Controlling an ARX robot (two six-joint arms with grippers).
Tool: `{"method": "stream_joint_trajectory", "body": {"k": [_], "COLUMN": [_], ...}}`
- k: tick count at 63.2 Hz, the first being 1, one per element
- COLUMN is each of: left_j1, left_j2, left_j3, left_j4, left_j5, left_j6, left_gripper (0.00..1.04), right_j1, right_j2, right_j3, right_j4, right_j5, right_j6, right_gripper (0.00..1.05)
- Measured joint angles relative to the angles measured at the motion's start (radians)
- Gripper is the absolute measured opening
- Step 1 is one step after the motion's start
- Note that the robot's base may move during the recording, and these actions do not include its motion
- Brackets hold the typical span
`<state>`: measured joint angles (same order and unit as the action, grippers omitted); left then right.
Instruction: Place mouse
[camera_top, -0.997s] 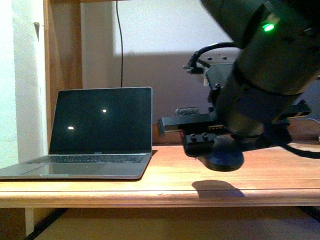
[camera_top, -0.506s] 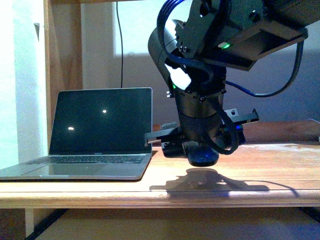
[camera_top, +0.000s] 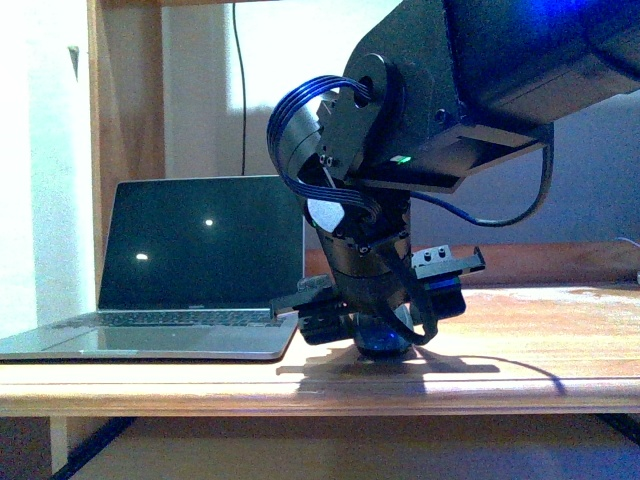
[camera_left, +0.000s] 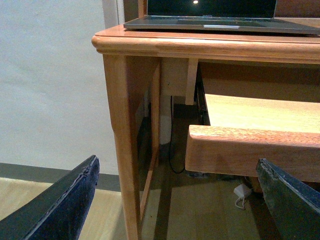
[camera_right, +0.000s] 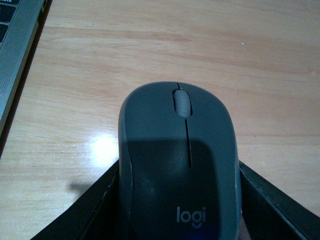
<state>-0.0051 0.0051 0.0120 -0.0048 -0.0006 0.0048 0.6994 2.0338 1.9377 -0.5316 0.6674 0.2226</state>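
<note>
The dark grey mouse, with a scroll wheel and a "logi" mark, sits between the two black fingers of my right gripper, which is shut on it. In the front view the right gripper hangs low over the wooden desk, just right of the laptop. Only a small part of the mouse shows under it, lit blue. It is at or barely above the desk top; I cannot tell whether it touches. My left gripper is open and holds nothing, down beside the desk leg.
An open laptop with a dark screen stands on the desk's left part; its edge lies close beside the mouse. Under the desk top a pull-out wooden shelf juts forward. A white adapter lies on the floor.
My right arm has carried the mouse leftward towards the laptop and lower, and its shadow now lies directly beneath it.
</note>
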Motion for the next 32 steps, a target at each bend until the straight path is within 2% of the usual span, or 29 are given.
{"method": "stream_joint_trajectory", "body": {"k": [9, 15, 32], "left_j1": [0.000, 0.000, 0.000], "left_j2": [0.000, 0.000, 0.000], "left_j3": [0.000, 0.000, 0.000], "left_j4": [0.000, 0.000, 0.000], "left_j5": [0.000, 0.000, 0.000], "left_j6": [0.000, 0.000, 0.000], "left_gripper": [0.97, 0.97, 0.97], "right_j1": [-0.002, -0.010, -0.112], "right_j2": [0.000, -0.023, -0.380], "right_j3": [0.000, -0.011, -0.315], "right_j4": [0.054, 0.074, 0.211], "right_j5": [-0.008, -0.054, -0.379], "right_j6": [-0.001, -0.002, -0.071], "right_gripper": [0.99, 0.97, 0.97]}}
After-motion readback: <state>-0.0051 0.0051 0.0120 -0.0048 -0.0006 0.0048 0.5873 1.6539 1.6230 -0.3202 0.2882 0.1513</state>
